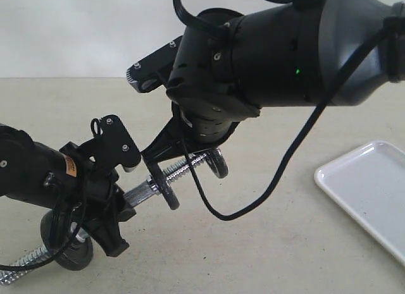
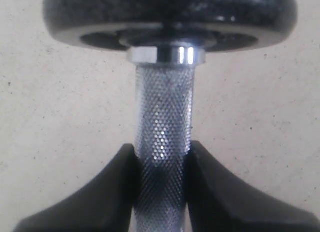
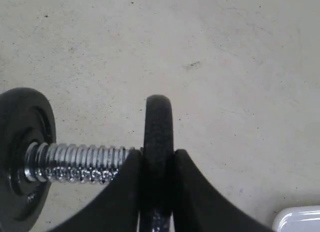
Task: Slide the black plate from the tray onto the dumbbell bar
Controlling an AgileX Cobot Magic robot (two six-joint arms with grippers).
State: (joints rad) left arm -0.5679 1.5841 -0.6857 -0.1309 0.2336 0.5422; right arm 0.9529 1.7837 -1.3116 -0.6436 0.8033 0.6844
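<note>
The dumbbell bar (image 1: 190, 169) is held off the table, slanting up to the right. My left gripper (image 2: 162, 152) is shut on its cross-hatched shaft (image 2: 165, 107), just short of a chrome nut (image 2: 165, 55) and a small black disc (image 2: 170, 17). My right gripper (image 3: 158, 157) is shut on the black plate (image 3: 158, 124), gripping it edge-on by the rim. The plate (image 1: 220, 164) sits at the tip of the bar's threaded end (image 3: 80, 162); whether the thread has entered its hole is hidden. A fixed black disc (image 3: 20, 157) sits further down the thread. The white tray (image 1: 367, 186) lies at the right.
A second small black disc (image 1: 66, 243) and the other threaded end (image 1: 19, 269) hang low at the left, near the beige table (image 1: 285, 256). The big right arm (image 1: 285, 47) and its dangling black cable (image 1: 278, 180) fill the middle. A tray corner (image 3: 300, 219) shows beside the plate.
</note>
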